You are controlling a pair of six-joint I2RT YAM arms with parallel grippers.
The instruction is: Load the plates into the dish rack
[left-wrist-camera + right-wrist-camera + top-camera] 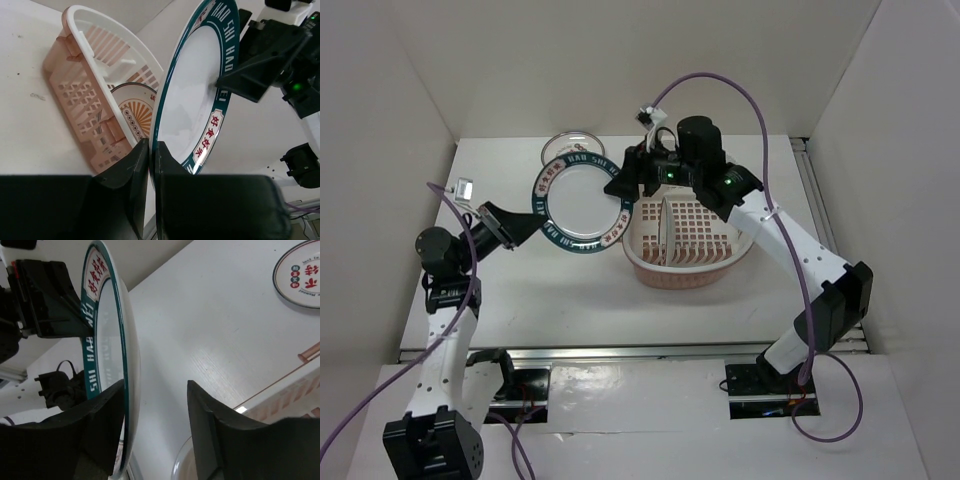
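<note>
The left gripper (pixel 151 152) clenched the teal-rimmed plate (pixel 582 210) upright just beside the dish rack (pixel 682 281), and the right gripper (pixel 155 397), parted astride its rim and perhaps touching, needed to close squarely before any release.

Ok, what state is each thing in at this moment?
Teal-rimmed plate: held aloft, left of the dish rack.
Left pincer: shut on its rim.
Right pincer: open, astride the opposite rim.
Sunburst plate: upright in the rack.
Red-character plate: flat on the table.
Dish rack: holds one plate.
</note>
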